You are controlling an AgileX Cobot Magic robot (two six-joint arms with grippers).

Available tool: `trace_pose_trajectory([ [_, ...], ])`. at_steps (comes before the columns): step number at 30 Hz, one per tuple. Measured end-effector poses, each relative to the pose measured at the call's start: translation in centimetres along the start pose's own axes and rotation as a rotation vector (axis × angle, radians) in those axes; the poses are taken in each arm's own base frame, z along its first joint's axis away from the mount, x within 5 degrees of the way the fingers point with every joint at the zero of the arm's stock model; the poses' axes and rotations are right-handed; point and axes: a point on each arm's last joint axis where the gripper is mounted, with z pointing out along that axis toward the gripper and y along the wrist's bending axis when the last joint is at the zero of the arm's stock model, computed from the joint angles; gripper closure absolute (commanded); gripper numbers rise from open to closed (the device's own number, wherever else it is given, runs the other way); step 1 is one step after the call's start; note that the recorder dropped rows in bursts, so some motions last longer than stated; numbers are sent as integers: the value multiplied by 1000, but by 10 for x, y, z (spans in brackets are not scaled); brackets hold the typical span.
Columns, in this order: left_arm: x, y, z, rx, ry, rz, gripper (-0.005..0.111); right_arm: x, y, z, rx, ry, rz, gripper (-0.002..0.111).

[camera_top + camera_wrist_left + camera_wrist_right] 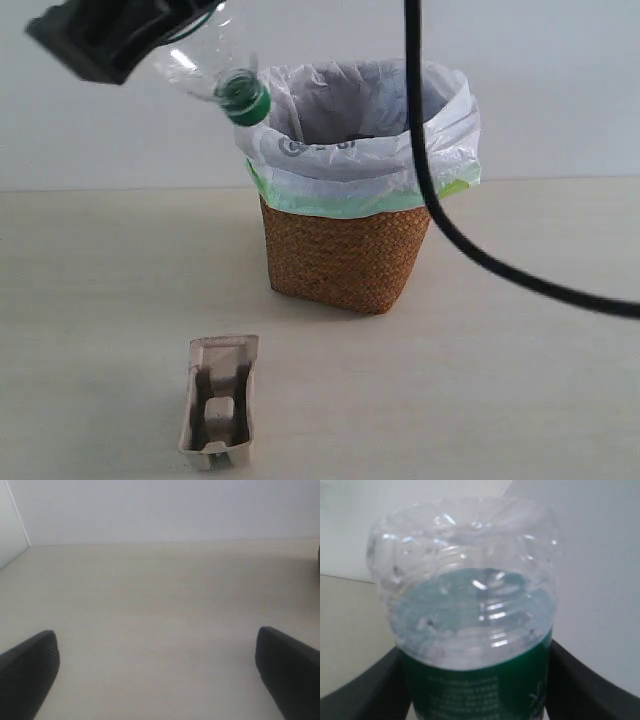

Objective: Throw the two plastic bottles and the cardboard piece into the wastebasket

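One green-labelled bottle (pixel 470 605) in the right pincer (pixel 476 692) shows illegible white print.

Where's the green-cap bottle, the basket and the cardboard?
green-capped bottle (pixel 205 72), exterior view, on its clear shoulder.
wastebasket (pixel 340 260), exterior view, on its woven wall.
cardboard piece (pixel 218 400), exterior view, on its middle.

Bright even light, soft shadows, glints on bottle (pixel 470 595)

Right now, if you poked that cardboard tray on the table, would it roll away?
Probably not: the cardboard tray lies flat, so it should slide. Its thin moulded walls suggest it's light and may dent if squeezed.
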Motion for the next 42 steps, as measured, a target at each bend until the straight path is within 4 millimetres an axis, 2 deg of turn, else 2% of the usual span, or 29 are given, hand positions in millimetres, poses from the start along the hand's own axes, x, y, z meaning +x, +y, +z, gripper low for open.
trace_pose_trajectory([
  [5,0,0,0,0,0,0,-1,29,-39,9,146,41,78,108],
  [9,0,0,0,0,0,0,-1,37,-54,8,204,31,137,108],
  [17,0,0,0,0,0,0,-1,45,-52,14,194,62,223,108],
  [27,0,0,0,0,0,0,-1,54,-48,24,183,81,250,108],
  [36,0,0,0,0,0,0,-1,65,-38,23,131,205,679,108],
  [39,0,0,0,0,0,0,-1,65,-37,22,122,210,735,108],
  [42,0,0,0,0,0,0,-1,65,-37,22,116,207,700,108],
])
